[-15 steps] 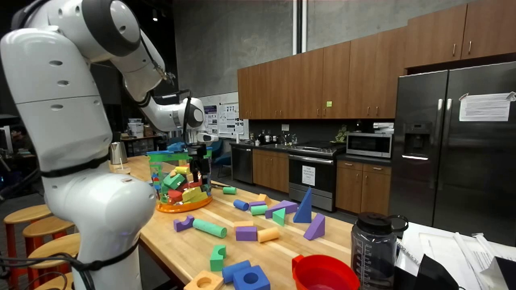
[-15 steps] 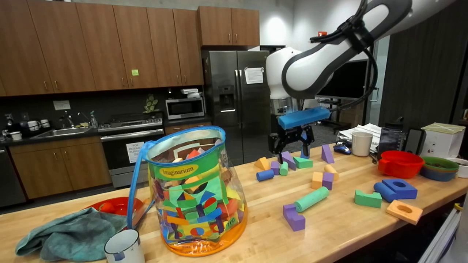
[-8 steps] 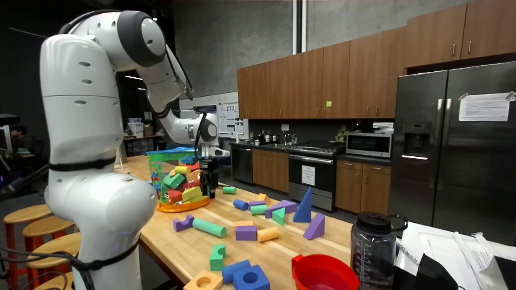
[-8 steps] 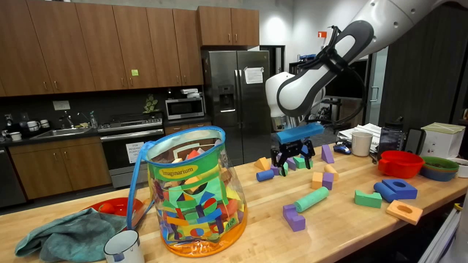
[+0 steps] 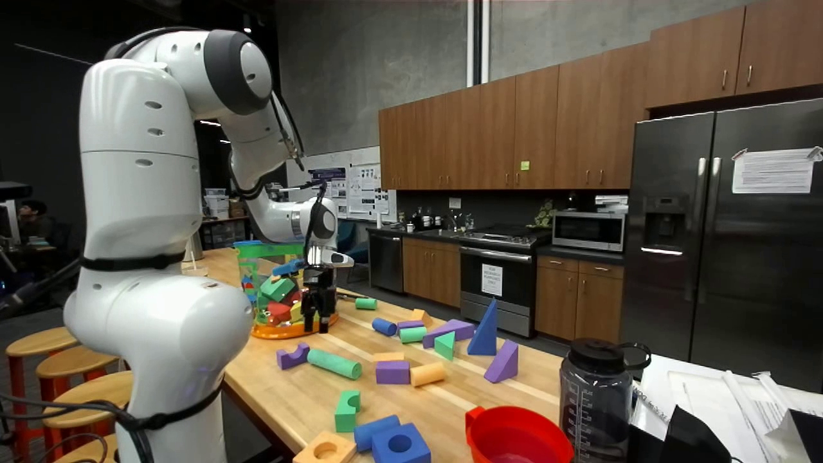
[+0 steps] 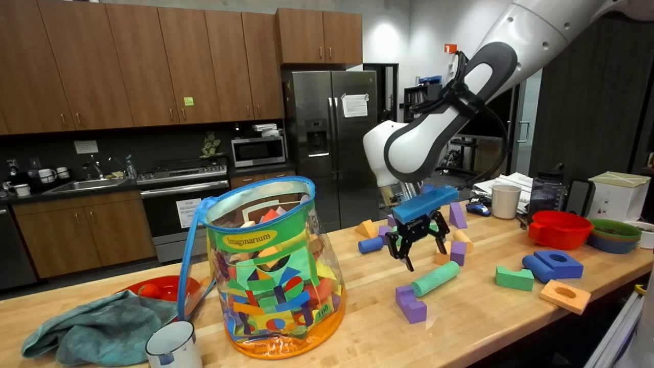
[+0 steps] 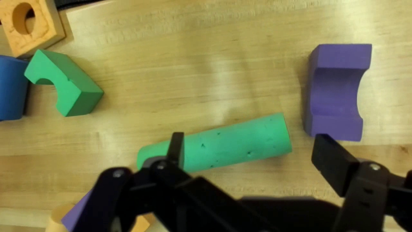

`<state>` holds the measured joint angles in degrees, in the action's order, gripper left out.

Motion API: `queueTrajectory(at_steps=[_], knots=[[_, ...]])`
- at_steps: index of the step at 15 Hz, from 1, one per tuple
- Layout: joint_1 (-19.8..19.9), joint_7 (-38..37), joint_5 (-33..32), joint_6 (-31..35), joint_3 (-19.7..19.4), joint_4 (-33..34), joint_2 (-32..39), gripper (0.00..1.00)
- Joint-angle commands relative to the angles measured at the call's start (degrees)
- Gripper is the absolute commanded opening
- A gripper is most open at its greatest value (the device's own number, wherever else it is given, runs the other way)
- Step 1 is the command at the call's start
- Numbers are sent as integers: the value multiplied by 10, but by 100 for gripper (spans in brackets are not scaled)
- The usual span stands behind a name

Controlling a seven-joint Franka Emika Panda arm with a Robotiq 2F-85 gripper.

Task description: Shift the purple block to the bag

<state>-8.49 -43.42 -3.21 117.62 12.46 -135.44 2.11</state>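
The claw point(image 7: 249, 144) is released, its fingers point(image 7: 335, 163) spread well apart and gripping nothing, a stance that suits coming down around a piece. In an exterior view it hangs right of the middle, seemingly above the table point(image 6: 368, 329). The notched purple block point(image 7: 336, 93), probably the one meant since it lies nearest the bag point(image 6: 250, 239) of the loose purple pieces point(image 6: 458, 253), is at the right of the wrist view, hollow side up, so its flat back should keep it steady. A green cylinder point(image 7: 236, 145) lies just beside it, not touching, and crosses beneath the gap between the fingers; the claw likely has to shift rightward in the wrist view before lowering, or it may catch the cylinder. The bag stands left of centre in an exterior view, mouth up, which should let a block drop in from above; the purple block is outside it
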Motion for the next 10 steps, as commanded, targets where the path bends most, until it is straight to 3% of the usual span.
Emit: queueTrajectory(at_steps=[1,5,10], knots=[[-15,31,-6,3,-7,-15,5,100],[-20,69,12,47,-7,-32,9,100],[-23,137,79,123,-3,-51,-2,100]])
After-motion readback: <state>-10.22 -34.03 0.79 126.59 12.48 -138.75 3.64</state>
